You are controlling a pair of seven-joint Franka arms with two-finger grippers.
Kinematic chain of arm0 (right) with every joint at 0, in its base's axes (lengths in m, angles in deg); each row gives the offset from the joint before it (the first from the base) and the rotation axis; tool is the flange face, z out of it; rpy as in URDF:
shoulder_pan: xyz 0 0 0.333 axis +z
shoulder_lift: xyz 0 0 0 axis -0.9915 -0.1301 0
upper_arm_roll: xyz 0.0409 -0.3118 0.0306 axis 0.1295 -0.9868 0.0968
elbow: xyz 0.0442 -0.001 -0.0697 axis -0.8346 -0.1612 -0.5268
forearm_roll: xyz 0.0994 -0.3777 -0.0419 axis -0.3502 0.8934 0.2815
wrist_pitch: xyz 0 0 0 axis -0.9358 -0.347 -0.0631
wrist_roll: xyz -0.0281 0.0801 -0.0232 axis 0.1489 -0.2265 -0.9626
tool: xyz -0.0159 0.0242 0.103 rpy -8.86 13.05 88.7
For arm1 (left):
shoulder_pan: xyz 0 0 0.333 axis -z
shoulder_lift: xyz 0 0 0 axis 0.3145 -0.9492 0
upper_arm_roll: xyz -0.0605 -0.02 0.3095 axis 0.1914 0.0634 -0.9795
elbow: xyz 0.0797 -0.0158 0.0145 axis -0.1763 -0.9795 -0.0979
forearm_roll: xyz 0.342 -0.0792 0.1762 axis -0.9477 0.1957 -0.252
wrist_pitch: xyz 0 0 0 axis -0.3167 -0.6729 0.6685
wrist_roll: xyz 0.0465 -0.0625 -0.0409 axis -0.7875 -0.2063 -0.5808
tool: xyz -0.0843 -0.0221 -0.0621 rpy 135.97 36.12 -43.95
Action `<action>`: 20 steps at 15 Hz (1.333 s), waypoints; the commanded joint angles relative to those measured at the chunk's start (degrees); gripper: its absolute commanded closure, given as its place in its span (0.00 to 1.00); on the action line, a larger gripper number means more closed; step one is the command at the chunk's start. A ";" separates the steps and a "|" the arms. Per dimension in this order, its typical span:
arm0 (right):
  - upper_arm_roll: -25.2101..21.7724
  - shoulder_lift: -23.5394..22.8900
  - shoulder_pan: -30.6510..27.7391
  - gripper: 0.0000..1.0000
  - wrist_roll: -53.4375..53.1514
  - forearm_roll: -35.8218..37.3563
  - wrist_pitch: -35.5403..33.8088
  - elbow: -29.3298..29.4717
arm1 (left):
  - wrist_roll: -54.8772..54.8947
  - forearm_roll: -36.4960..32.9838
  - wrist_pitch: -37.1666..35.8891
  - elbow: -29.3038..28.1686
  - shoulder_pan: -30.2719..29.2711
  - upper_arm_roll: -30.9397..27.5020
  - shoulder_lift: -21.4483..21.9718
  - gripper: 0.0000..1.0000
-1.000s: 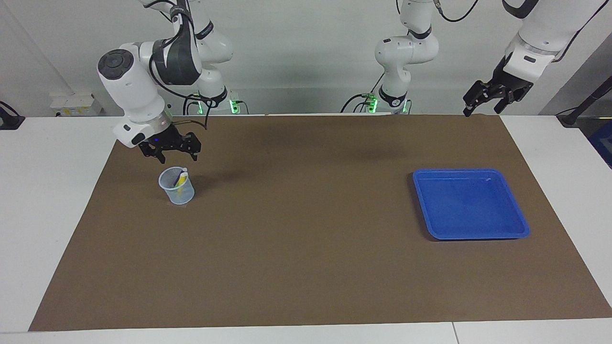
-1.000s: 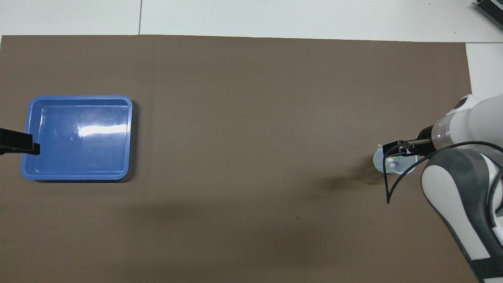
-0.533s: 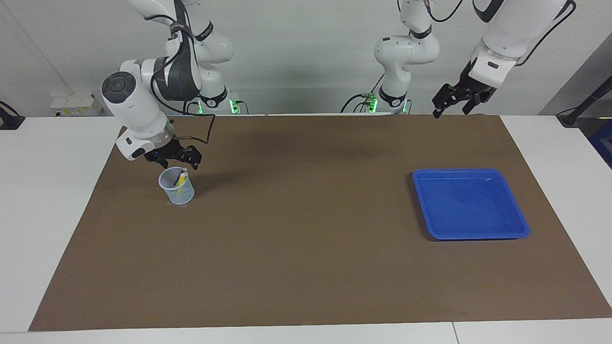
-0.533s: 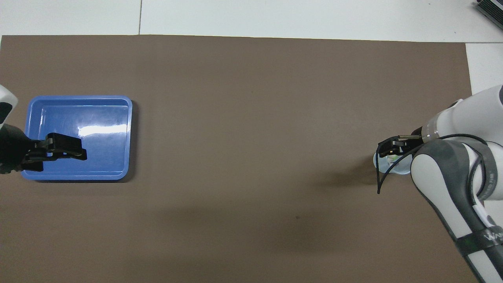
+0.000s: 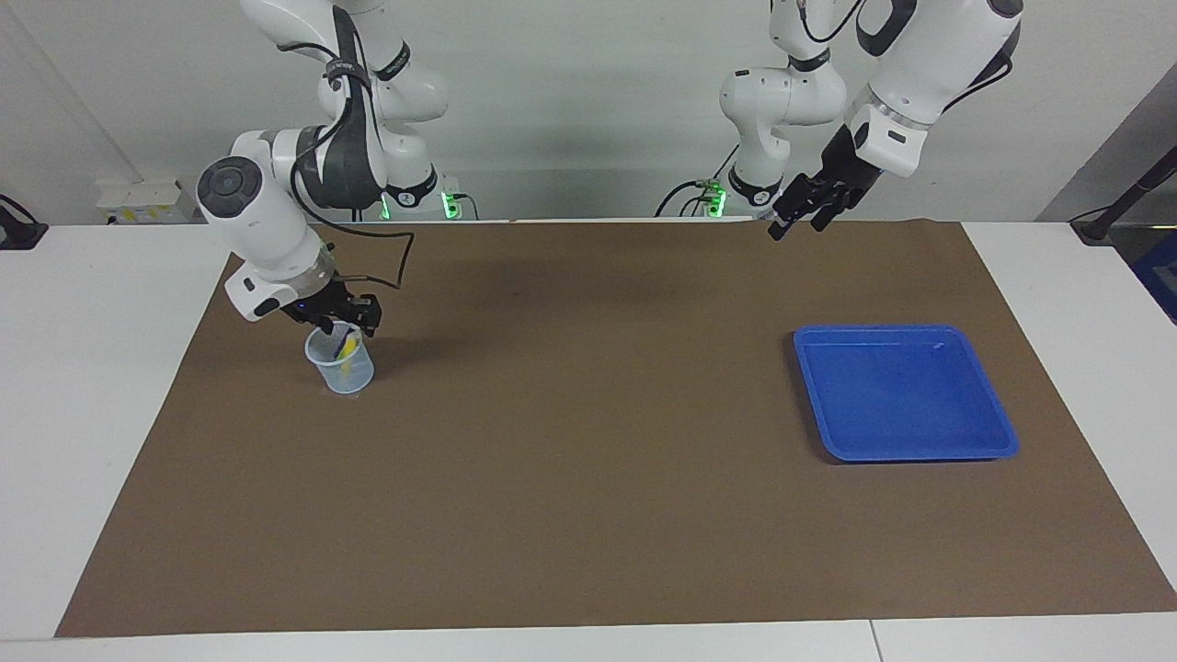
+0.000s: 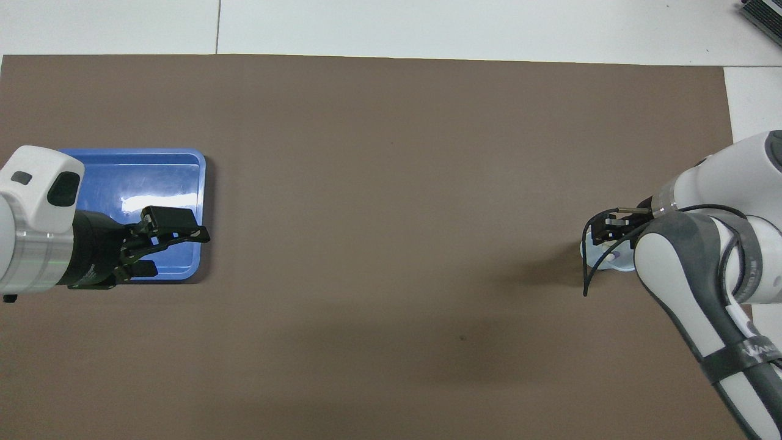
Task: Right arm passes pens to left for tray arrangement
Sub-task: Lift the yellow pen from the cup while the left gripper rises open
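Now right gripper [image 5: 346, 324] sits at cup [image 5: 341, 364] mouth over pens [image 5: 344, 350], grip unclear; left gripper [image 5: 802, 210] hangs spread above the mat's [image 5: 588, 515] tray side.

1. Right gripper [image 5: 342, 324] now sits lower, at the rim of the cup [image 5: 341, 360] over the pens [image 5: 345, 347]; its fingers are narrower than before.
2. Left gripper [image 5: 798, 211], jaws apart, has swung from 2 o'clock toward 1 o'clock in the facing view, high above the mat's tray side.

a robotics lab bench

two white jointed robot arms [image 5: 276, 211] [image 5: 910, 64] stand bolted at a plain white table [image 5: 101, 368] covered by a brown paper mat [image 5: 588, 478], cables and green-lit sockets [image 5: 448, 202] along a bare grey wall [image 5: 588, 119].
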 commanded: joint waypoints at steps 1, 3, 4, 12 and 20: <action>0.37 -0.51 -1.07 0.39 -0.57 -2.15 1.51 -0.57 | -5.37 5.88 8.33 -7.68 0.59 -0.51 4.52 0.00; 0.37 -0.43 -1.15 0.51 -0.57 -2.15 1.77 -1.28 | -9.58 9.31 14.74 -12.34 1.99 -0.07 6.55 0.00; 0.37 -0.43 -1.07 0.57 -0.65 -2.15 1.77 -1.37 | -12.74 10.11 17.30 -13.76 2.87 0.20 6.90 0.00; 0.37 -0.07 -1.15 0.82 1.62 -2.06 1.60 -2.51 | -30.70 13.44 23.04 -15.53 10.09 0.20 6.91 0.00; 0.28 -0.86 -1.07 1.00 8.46 -1.01 -2.52 1.60 | -29.12 16.44 22.59 -15.44 10.34 -0.50 4.02 0.00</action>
